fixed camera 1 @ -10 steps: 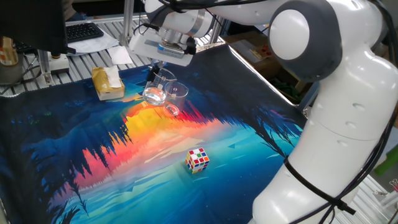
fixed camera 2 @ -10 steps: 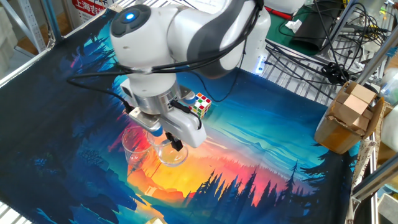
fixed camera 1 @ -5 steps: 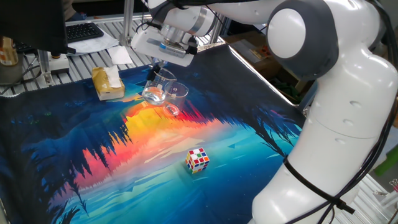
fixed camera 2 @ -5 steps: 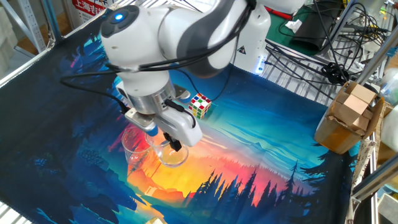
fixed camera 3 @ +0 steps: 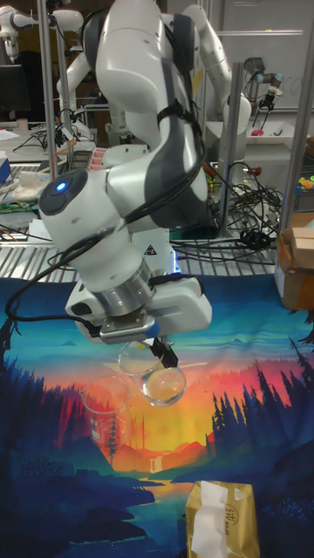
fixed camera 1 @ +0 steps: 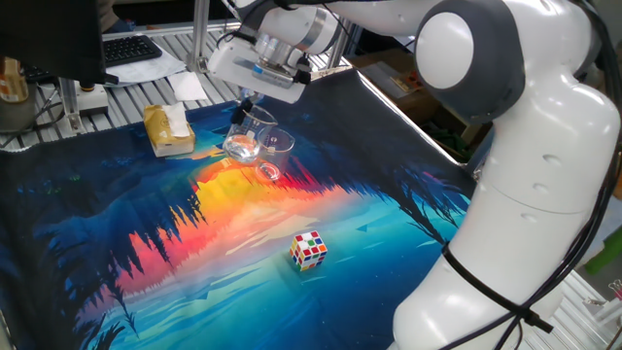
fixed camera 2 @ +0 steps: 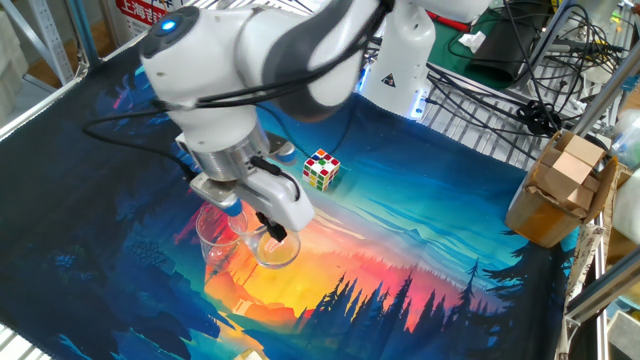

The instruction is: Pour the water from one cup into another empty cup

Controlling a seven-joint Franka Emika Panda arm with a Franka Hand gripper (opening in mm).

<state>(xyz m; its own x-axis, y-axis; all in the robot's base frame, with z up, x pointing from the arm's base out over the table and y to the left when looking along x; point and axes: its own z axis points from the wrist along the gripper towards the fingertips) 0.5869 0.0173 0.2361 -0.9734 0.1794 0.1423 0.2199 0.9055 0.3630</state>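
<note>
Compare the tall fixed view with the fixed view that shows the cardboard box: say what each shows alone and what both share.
Only the tall view shows the tissue pack at the mat's near edge. Only the box view shows the Rubik's cube beyond the arm. Both show the gripper above the two glass cups, one tilted, the printed mat and the cardboard box at the right.

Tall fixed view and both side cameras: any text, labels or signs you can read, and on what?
Tissue box: printed lettering, too small to read.
Red-and-white sign at the far edge of the table: characters too blurred to read.
Cups, Rubik's cube, gripper: no text visible.
</note>
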